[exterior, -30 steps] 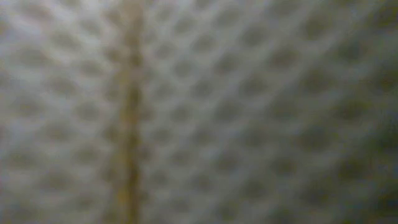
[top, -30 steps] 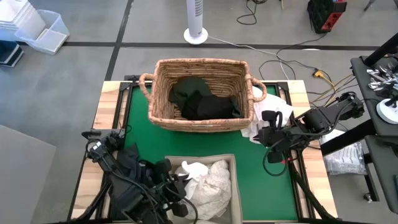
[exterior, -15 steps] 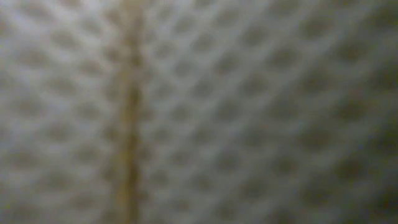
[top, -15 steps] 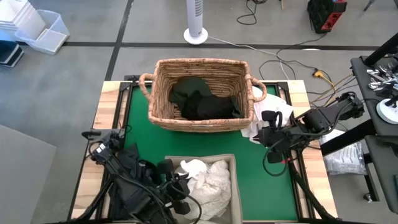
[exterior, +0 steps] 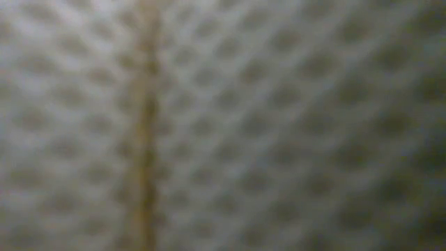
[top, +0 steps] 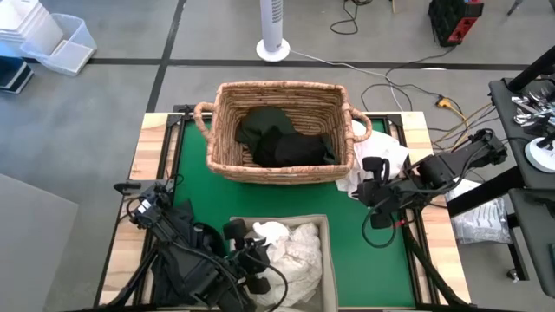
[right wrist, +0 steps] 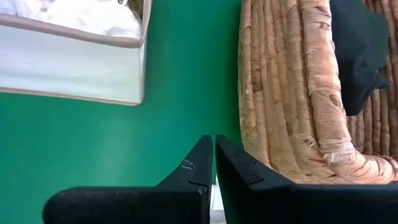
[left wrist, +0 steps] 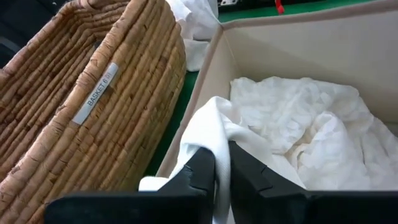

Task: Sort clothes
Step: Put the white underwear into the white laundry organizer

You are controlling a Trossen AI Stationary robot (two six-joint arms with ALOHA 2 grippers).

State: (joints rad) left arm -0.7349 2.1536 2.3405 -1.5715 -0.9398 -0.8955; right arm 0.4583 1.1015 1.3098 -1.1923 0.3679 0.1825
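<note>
A wicker basket (top: 277,166) at the table's far middle holds dark clothes (top: 282,139). A beige fabric box (top: 326,260) at the near middle holds white clothes (top: 293,247). My left gripper (top: 251,253) is at the box's left wall, shut on a white garment (left wrist: 211,124). My right gripper (top: 360,186) is shut and hangs over the green mat (right wrist: 186,93), right of the basket's near right corner. Another white garment (top: 386,156) lies on the table next to it. The low view shows only a blurred woven surface close to the lens. My left gripper pinches a bunched fold of the white garment (left wrist: 217,134) between its two fingers (left wrist: 249,171). The fingers come slanting from the table's near left. The garment hangs from my left gripper over the box's far left part, above the other white clothes.
The basket's near wall (left wrist: 93,93) stands close to the box's far left corner, with a narrow strip of mat between them. The mat between the box and my right arm is bare (top: 364,234). A plastic bag (top: 481,221) lies off the table's right edge.
My left gripper has gone a little lower, over the box's left wall, still shut on the white garment.
</note>
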